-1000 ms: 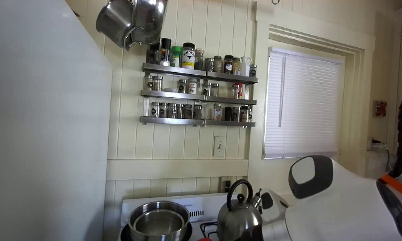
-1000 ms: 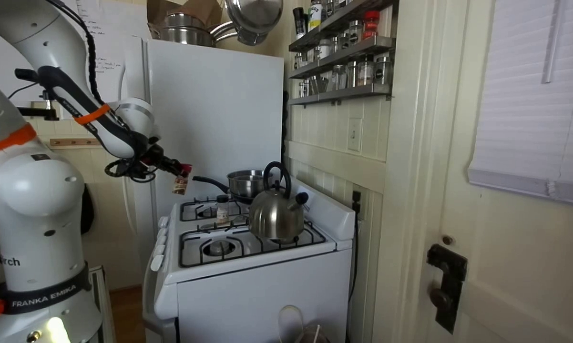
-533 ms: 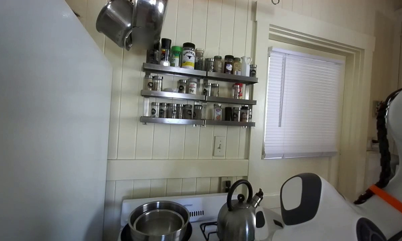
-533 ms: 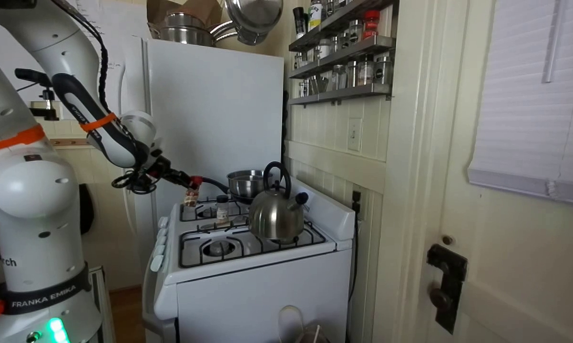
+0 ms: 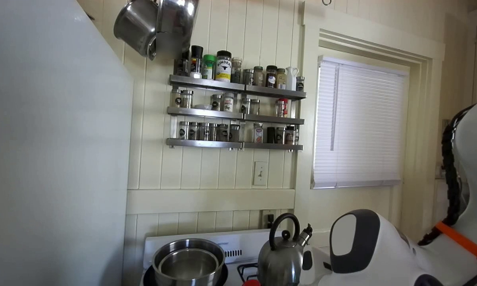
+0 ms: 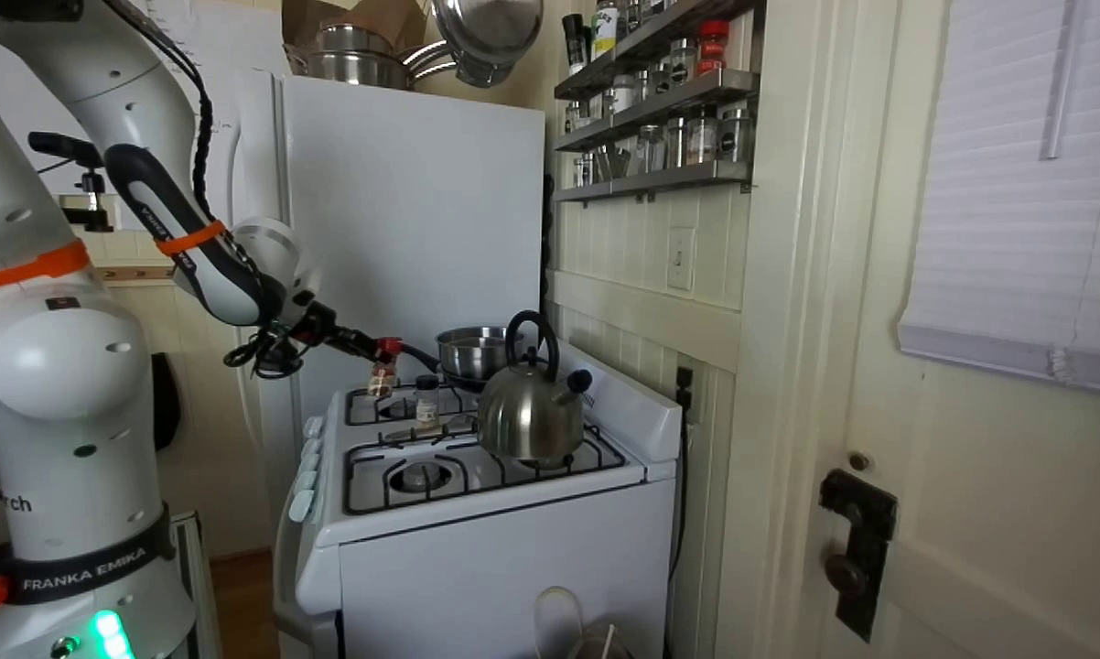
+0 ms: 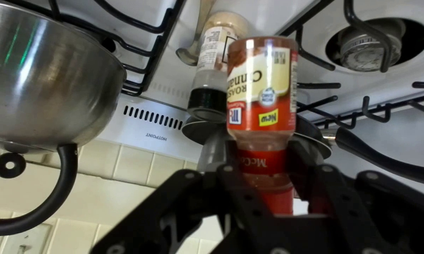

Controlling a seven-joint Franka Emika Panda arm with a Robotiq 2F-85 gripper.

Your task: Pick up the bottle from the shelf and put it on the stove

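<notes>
Two bottles matter at the stove [image 6: 504, 549]. L to R in an exterior view: arm [image 6: 225, 288] slants down from far L, prob. so the gripper [image 7: 264, 151] can set its load low w/o passing over taller stuff. Jaws are clenched on the red-capped bottle [image 7: 263, 88], one each side of its neck per wrist view; prob. held that high b/c it leaves the base free to land first. That's the task's bottle: body just below the jaws, a bit tilted, over the stove top near a burner [image 7: 360, 53]; can't tell if base touches. Just R of gripper, black-capped bottle [image 6: 427, 403] stands upright on the strip btwn burners, maybe b/c it's flat there, w/ a spoon [image 7: 189, 55] lying beside it. Behind gripper and R: steel pots [image 6: 468, 352], w/ a long black handle [image 7: 385, 155] jutting back toward the tool, so prob. tight on that side. Farther R, kettle [image 6: 532, 416], toward the back, prob. to leave working room up front. Far R, well above gripper: shelf [image 6: 651, 182] w/ jars [image 6: 702, 139], hung high prob. to save space. Pick looks done; put-down + release not yet, I'd judge.
</notes>
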